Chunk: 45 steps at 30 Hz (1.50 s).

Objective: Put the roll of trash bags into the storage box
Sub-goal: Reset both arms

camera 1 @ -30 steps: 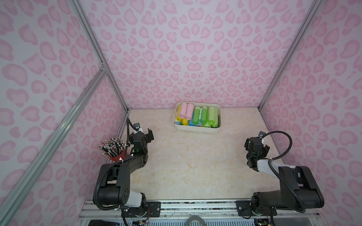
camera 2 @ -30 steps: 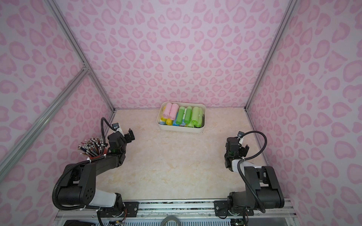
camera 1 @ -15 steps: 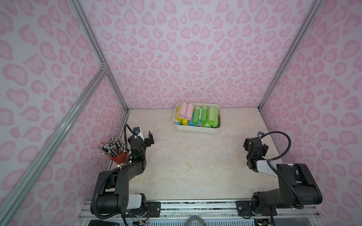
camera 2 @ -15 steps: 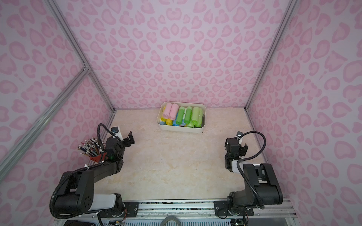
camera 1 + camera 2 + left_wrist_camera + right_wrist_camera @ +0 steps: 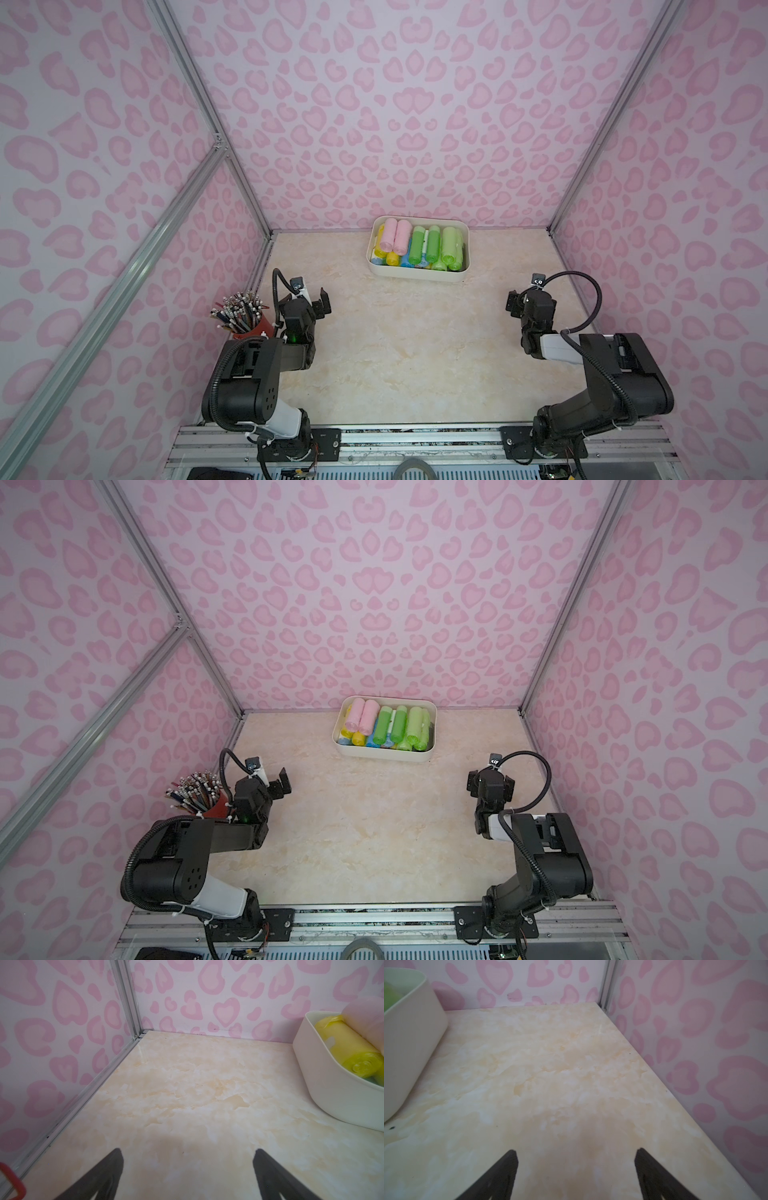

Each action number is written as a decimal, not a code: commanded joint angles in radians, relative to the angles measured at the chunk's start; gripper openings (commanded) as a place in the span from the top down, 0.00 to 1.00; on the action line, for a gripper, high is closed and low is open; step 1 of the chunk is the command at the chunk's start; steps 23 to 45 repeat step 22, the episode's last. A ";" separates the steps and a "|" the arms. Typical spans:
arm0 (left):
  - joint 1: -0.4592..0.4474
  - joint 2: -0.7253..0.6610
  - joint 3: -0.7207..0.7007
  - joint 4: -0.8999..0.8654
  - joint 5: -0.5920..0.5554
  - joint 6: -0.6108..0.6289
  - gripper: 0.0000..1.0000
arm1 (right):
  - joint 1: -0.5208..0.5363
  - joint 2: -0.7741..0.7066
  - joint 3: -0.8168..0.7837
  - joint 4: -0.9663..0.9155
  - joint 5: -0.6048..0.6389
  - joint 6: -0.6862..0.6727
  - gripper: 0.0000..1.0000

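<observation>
From where I sit the job looks finished, as far as I can judge. I see no loose roll on the marble-patterned table (image 5: 407, 332), in both top views or through either wrist camera. Every roll I can find lies inside the storage box (image 5: 419, 272). My left pincer (image 5: 188, 1152) is spread wide with nothing between its fingers, and my right pincer (image 5: 576, 1151) is spread and empty too. Both hover low over bare table, drawn in near their own bases. The box sits well ahead of both pincers, roughly between their two lines of reach and against the far wall. It is cream-white, shallow and round-cornered, and packed with rolls lying side by side. Two pink rolls (image 5: 395, 241) and several green rolls (image 5: 449, 245) lie on top, with a yellow roll (image 5: 349, 1047) and blue ends peeking out beneath. The rolls look tightly wound, smooth and slightly glossy. A red cup of pencils (image 5: 249, 328) stands just behind and outboard of my left pincer, untouched. I judge nothing is left but parking the arms.
</observation>
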 commanded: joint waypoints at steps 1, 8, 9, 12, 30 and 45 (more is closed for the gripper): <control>0.011 0.002 -0.081 0.200 0.035 -0.006 0.00 | 0.001 0.011 -0.008 0.050 -0.052 -0.041 0.11; 0.023 0.013 -0.083 0.231 0.048 -0.018 0.00 | 0.012 0.014 -0.021 0.081 -0.010 -0.034 0.10; 0.024 0.014 -0.085 0.233 0.048 -0.018 0.00 | 0.012 0.015 -0.020 0.078 -0.010 -0.034 0.10; 0.023 0.012 -0.087 0.238 0.045 -0.017 0.00 | 0.015 0.018 -0.021 0.083 -0.008 -0.038 0.11; 0.017 0.008 -0.093 0.246 0.036 -0.014 0.00 | 0.015 0.016 -0.020 0.081 -0.007 -0.037 0.10; 0.017 0.008 -0.093 0.246 0.036 -0.014 0.00 | 0.015 0.016 -0.020 0.081 -0.007 -0.037 0.10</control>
